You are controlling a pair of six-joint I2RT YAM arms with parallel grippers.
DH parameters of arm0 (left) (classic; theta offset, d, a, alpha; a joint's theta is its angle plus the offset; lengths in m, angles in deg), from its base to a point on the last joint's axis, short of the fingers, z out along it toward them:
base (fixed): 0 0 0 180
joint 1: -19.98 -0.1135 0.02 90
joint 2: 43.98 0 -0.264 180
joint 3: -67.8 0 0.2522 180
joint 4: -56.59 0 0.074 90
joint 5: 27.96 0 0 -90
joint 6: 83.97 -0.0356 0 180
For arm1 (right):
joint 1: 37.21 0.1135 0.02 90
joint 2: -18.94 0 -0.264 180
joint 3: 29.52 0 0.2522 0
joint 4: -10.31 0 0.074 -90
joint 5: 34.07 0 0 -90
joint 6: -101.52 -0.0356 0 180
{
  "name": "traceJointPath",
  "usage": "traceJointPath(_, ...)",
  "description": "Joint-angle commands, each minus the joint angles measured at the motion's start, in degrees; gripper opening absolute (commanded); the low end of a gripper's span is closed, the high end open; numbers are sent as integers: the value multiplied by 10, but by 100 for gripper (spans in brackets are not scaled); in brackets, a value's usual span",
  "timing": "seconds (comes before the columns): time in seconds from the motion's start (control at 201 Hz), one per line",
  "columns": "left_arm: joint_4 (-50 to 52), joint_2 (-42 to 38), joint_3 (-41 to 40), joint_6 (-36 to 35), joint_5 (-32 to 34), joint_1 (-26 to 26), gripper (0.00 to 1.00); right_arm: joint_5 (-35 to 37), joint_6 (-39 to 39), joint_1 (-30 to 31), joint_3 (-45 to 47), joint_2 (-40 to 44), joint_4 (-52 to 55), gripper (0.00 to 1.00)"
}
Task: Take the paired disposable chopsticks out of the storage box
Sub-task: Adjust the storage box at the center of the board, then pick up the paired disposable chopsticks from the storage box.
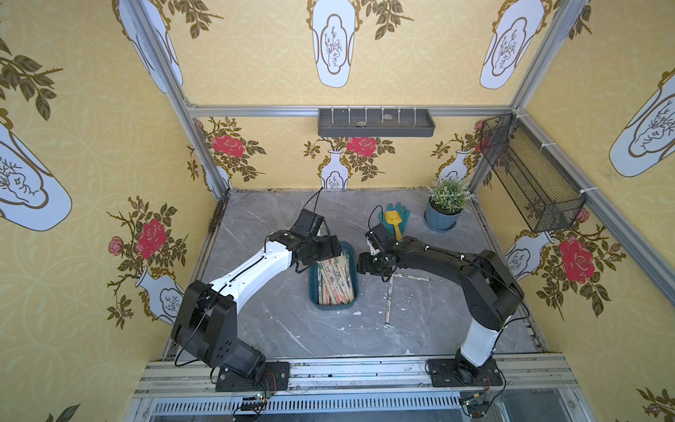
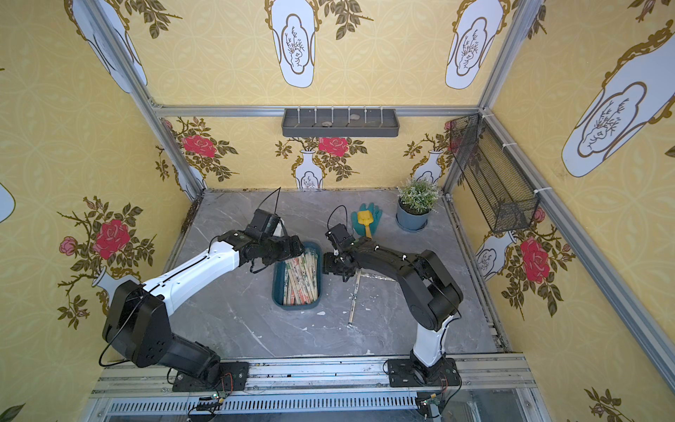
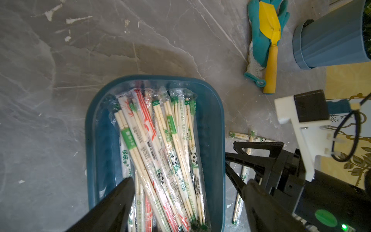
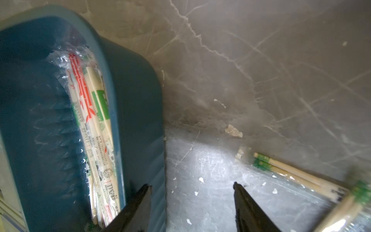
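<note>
The storage box [image 1: 313,292] [image 2: 278,292] [image 3: 215,120] [image 4: 140,104] is a dark teal tub in mid-table. It is full of paired disposable chopsticks [image 1: 336,281] [image 2: 301,279] [image 3: 160,140] [image 4: 94,112] in clear wrappers. Two more pairs [image 1: 389,297] [image 2: 354,297] [image 4: 291,170] lie crossed on the table right of the box. My left gripper [image 1: 328,252] [image 3: 188,179] hangs open over the box's far end, holding nothing. My right gripper [image 1: 361,265] [image 4: 190,184] is open and empty just outside the box's right wall, low over the table.
A teal glove [image 1: 400,215] [image 3: 259,40] with a yellow toy shovel [image 1: 393,221] on it lies behind the right arm. A potted plant [image 1: 443,213] stands at the back right. A grey tray [image 1: 376,124] and a mesh basket [image 1: 529,179] hang on the walls.
</note>
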Motion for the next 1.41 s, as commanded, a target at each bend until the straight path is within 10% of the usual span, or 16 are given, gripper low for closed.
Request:
traceJointPath(0.0, 5, 9, 5, -5, 6, 6, 85, 18, -6, -7, 18, 29, 3, 67)
traceJointPath(0.418, -9, 91, 36, 57, 27, 25, 37, -9, -17, -31, 88, 139, -8, 67)
traceJointPath(1.404, 64, 231, 131, 89, 100, 45, 28, -50, -23, -40, 116, 117, -74, 68)
